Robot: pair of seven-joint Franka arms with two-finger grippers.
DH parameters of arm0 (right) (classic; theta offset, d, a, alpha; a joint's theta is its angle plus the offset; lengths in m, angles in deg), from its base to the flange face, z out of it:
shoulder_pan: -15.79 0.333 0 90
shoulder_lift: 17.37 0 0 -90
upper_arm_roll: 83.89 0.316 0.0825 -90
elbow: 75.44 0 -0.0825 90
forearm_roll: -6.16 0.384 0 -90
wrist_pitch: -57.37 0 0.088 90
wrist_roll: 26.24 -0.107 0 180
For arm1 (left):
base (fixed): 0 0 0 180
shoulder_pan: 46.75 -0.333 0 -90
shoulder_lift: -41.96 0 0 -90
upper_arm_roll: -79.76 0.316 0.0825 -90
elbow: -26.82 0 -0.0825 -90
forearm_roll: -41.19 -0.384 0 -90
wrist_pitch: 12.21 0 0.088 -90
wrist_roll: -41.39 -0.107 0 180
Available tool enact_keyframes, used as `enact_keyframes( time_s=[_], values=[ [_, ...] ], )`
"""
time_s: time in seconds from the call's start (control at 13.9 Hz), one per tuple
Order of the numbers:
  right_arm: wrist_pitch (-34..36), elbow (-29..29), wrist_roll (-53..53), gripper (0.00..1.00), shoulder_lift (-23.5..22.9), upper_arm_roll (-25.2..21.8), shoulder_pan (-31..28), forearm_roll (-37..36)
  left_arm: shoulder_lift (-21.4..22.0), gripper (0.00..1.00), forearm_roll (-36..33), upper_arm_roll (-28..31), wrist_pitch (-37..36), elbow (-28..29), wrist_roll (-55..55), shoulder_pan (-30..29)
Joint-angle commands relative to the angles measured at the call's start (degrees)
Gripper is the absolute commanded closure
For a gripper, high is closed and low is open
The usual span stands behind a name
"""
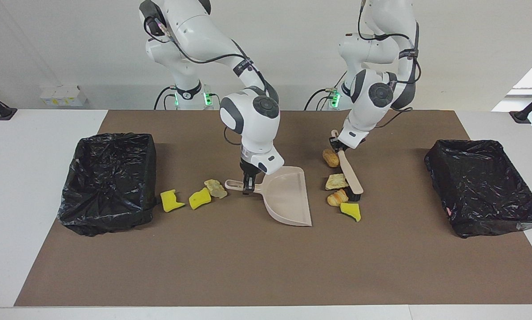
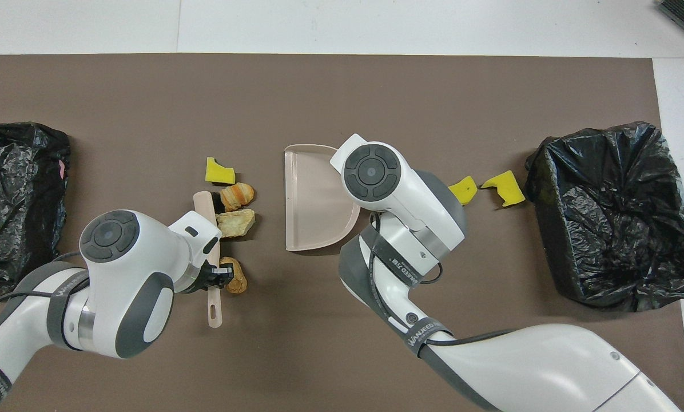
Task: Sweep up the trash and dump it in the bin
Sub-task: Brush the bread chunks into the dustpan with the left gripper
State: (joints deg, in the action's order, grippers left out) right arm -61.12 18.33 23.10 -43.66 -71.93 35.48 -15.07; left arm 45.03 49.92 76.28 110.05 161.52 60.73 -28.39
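Observation:
My right gripper is shut on the handle of the beige dustpan. The pan lies flat mid-table with its mouth toward the left arm's end. My left gripper is shut on the handle of the brush. The brush head touches a beige lump and an orange-brown roll, both beside the pan's mouth. A yellow sponge chunk lies just farther from the robots. A tan lump sits by the left gripper.
Two yellow chunks and a beige lump lie between the pan's handle and the black-lined bin at the right arm's end. A second black-lined bin stands at the left arm's end.

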Motion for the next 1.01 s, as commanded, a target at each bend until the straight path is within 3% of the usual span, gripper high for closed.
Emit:
enact_keyframes(
  time_s=[0.0,0.5,0.79,0.94],
  values=[
    [-1.6,0.0,1.6,1.0,-0.5,0.5,-0.5,0.1,-1.1,1.0,1.3,0.6,1.3,-0.8,-2.5,3.4],
    [-1.9,0.1,1.6,1.0,-0.5,0.5,-0.7,0.1,-3.0,1.0,1.3,0.6,6.3,-4.4,-3.0,11.9],
    [-2.0,0.3,1.6,1.0,-0.5,0.5,-0.7,0.2,-3.9,1.0,1.3,0.6,4.5,-8.8,-0.8,15.0],
    [-1.9,0.7,1.6,1.0,-0.4,0.5,-0.7,0.2,-2.5,1.0,1.3,0.6,-2.1,-9.4,-0.8,15.0]
  ],
)
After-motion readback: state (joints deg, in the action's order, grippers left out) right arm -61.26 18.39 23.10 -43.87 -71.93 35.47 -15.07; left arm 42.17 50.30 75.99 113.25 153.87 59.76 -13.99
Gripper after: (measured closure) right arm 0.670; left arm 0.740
